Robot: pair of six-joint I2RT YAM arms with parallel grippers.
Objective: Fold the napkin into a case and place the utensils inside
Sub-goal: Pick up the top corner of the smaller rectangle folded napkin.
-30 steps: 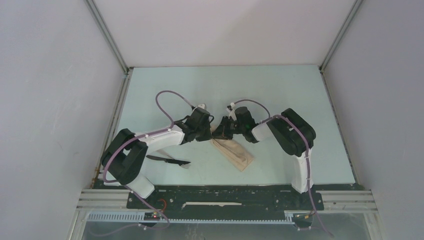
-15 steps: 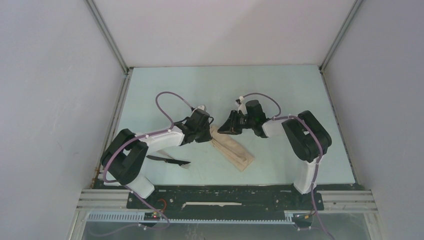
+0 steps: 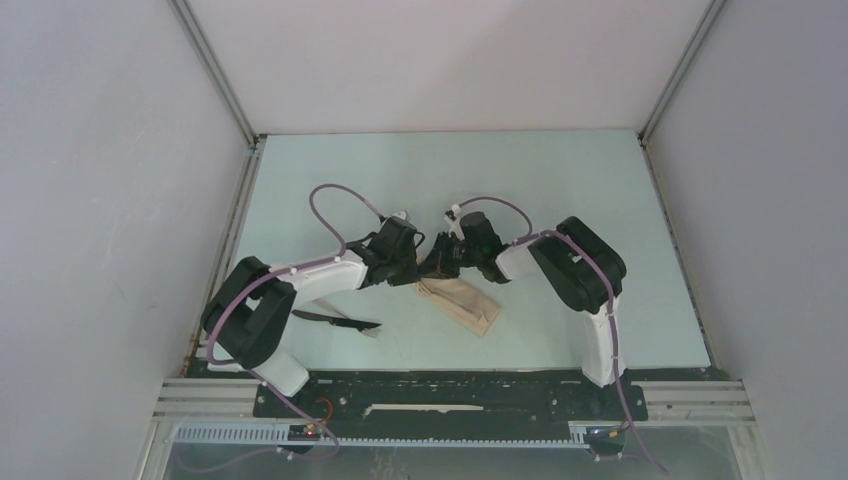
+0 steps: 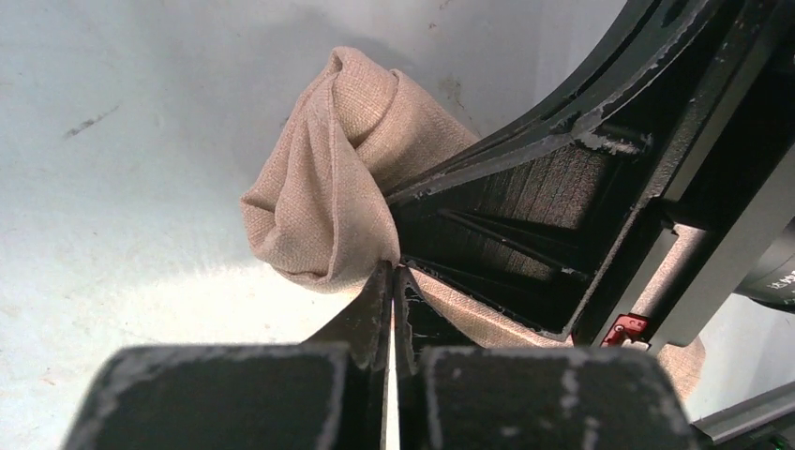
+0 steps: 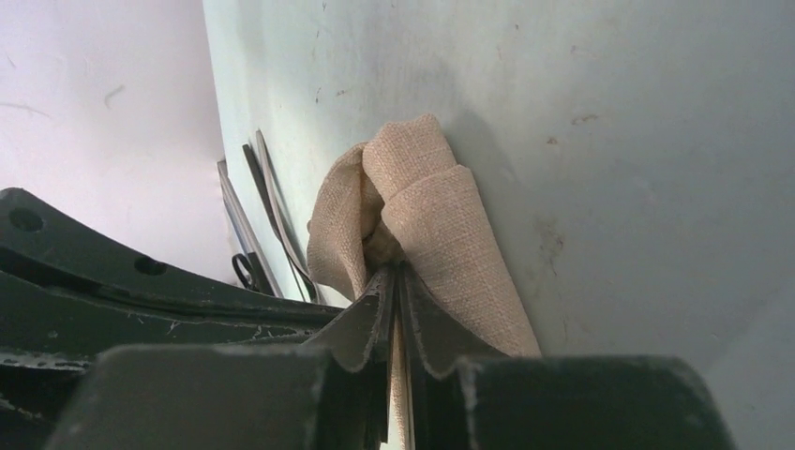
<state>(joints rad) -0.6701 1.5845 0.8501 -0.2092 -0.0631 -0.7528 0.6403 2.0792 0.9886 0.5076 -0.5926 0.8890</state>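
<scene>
The tan napkin (image 3: pixel 465 305) lies folded into a narrow strip, slanting from the table's middle toward the near right. Its far end is bunched into a roll between my two grippers. My left gripper (image 3: pixel 416 266) is shut on that end, with its tips pinching the fabric (image 4: pixel 392 270) below the bunched roll (image 4: pixel 347 169). My right gripper (image 3: pixel 441 264) is shut on the same end from the other side (image 5: pixel 397 274), with cloth (image 5: pixel 431 211) showing between its jaws. A black utensil (image 3: pixel 335 320) with a pale piece at its right end lies on the table beside the left arm.
The right gripper's black body (image 4: pixel 581 187) fills the right of the left wrist view, almost touching the left gripper's tips. The left arm's black link (image 5: pixel 112 281) crosses the lower left of the right wrist view. Enclosure walls stand on three sides.
Half a second ago the right gripper was lifted off to the right of the napkin. It has come back and shut on the far end, which is now bunched up. The left gripper stayed.
</scene>
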